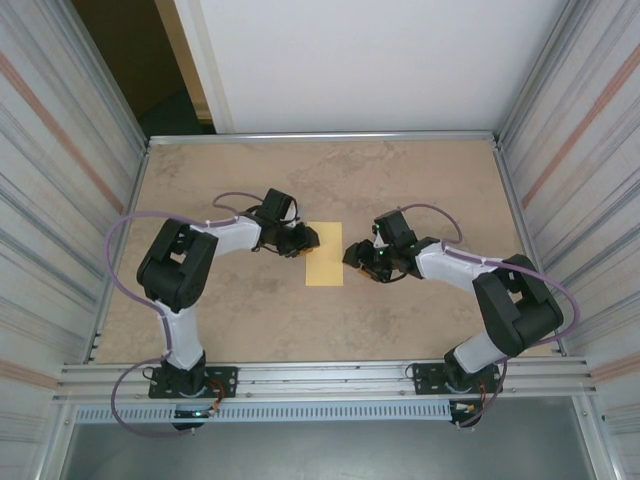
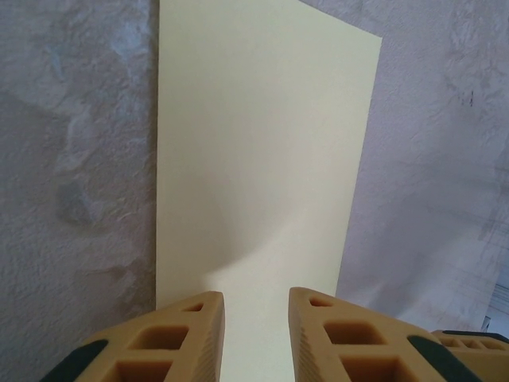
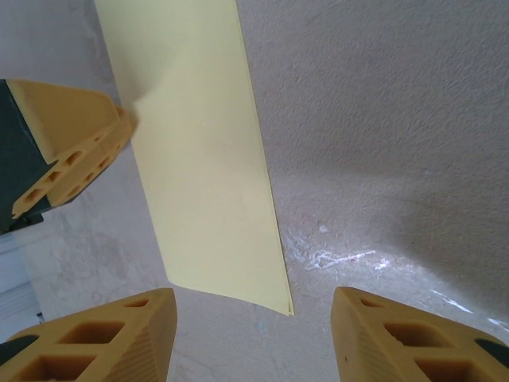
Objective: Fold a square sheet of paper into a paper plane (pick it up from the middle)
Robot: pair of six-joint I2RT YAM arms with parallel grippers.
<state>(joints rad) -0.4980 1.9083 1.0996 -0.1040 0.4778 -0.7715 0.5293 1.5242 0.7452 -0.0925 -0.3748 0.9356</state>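
Note:
The square sheet of paper (image 1: 323, 256) lies flat on the table's middle as a pale-yellow narrow rectangle, folded in half, not a pointed paper plane. Two layers show at its near corner (image 3: 285, 306). My left gripper (image 1: 308, 240) is low over the sheet's far left end. Its jaws stand open a little, with the paper (image 2: 262, 159) running flat beneath the gap at the left gripper (image 2: 256, 306). My right gripper (image 1: 352, 256) hovers at the sheet's right side, half open with nothing between its fingers. In the right wrist view the right gripper (image 3: 253, 306) faces the paper (image 3: 203, 159), and a left fingertip (image 3: 75, 131) touches its far edge.
The beige table (image 1: 400, 180) has a metal rim and corrugated walls (image 1: 60, 200) on both sides. A white scuff (image 3: 334, 256) marks the surface beside the paper. An aluminium rail (image 1: 320, 378) with both arm bases runs along the near edge.

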